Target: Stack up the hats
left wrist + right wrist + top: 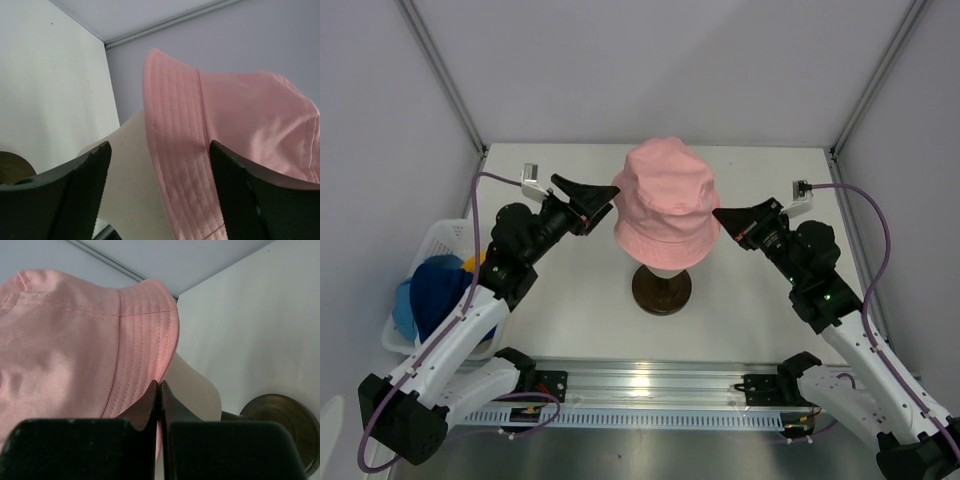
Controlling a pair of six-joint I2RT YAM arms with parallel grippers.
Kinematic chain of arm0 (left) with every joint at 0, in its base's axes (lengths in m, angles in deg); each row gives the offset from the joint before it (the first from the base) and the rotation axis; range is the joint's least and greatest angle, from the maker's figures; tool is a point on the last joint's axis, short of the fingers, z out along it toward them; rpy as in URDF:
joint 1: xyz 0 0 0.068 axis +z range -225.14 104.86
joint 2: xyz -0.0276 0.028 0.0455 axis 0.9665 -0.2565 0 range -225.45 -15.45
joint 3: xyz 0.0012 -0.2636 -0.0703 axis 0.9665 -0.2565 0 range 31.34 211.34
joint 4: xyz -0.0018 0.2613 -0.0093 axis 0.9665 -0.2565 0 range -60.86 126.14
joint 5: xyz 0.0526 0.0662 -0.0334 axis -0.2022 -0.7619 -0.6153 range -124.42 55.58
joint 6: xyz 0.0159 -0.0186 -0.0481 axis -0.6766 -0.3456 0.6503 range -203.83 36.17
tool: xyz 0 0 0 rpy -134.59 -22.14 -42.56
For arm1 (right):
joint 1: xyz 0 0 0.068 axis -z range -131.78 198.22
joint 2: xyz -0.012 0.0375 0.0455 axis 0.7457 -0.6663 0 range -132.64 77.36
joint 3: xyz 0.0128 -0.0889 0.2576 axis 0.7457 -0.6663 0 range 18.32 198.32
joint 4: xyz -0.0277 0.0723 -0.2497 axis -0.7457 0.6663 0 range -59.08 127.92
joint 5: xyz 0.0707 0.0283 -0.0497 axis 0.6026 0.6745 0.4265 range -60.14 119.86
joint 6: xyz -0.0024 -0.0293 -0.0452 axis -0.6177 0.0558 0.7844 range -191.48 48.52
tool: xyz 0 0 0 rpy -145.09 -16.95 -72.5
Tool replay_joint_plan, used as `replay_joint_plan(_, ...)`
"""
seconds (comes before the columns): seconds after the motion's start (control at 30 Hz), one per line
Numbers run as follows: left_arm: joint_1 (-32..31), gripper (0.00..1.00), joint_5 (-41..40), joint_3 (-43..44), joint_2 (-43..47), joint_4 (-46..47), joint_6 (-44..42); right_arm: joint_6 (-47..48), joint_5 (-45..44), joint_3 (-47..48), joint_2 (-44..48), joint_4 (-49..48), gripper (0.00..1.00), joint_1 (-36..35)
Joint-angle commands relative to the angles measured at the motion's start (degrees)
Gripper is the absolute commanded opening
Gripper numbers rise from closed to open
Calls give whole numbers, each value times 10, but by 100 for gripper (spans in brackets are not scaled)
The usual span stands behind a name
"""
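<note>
Top external cam has the pink hat [665, 205] sitting on the cream mannequin head [663, 268] in the middle of the table [570, 310]. The other three are over in the white basket [438, 236] at the far left. The navy hat [440, 285] is on top, the light blue hat [404, 308] peeks out beside it, and a bit of the yellow-orange hat [474, 262] shows at the back.

I've got my left gripper [603, 203] up at the left side of the pink brim with its fingers spread wide. On the left wrist cam the brim shows in the gap between them. Over on the other side, my right gripper [720, 214] is at the brim's right edge, fingers pressed flat together. From the right wrist cam I honestly can't tell if any fabric is caught between the tips.
</note>
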Motion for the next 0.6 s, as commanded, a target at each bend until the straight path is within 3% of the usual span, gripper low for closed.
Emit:
replay_joint_plan(0.0, 4, 79, -53, -4, 5, 35, 45, 21, -26, 8, -5, 30, 0, 0)
replay_joint_plan(0.17, 4, 77, -87, -18, -5, 71, 91, 22, -24, 10, -15, 26, 0, -1)
replay_joint_plan(0.47, 4, 75, -25, 13, -73, 137, 127, 24, -26, 17, -21, 30, 0, -1)
replay_joint_plan(0.5, 4, 65, -17, 14, -77, 149, 129, 26, -30, 19, -19, 34, 0, -1)
replay_joint_plan(0.57, 4, 62, -17, 14, -77, 153, 127, 27, -31, 20, -18, 36, 0, -2)
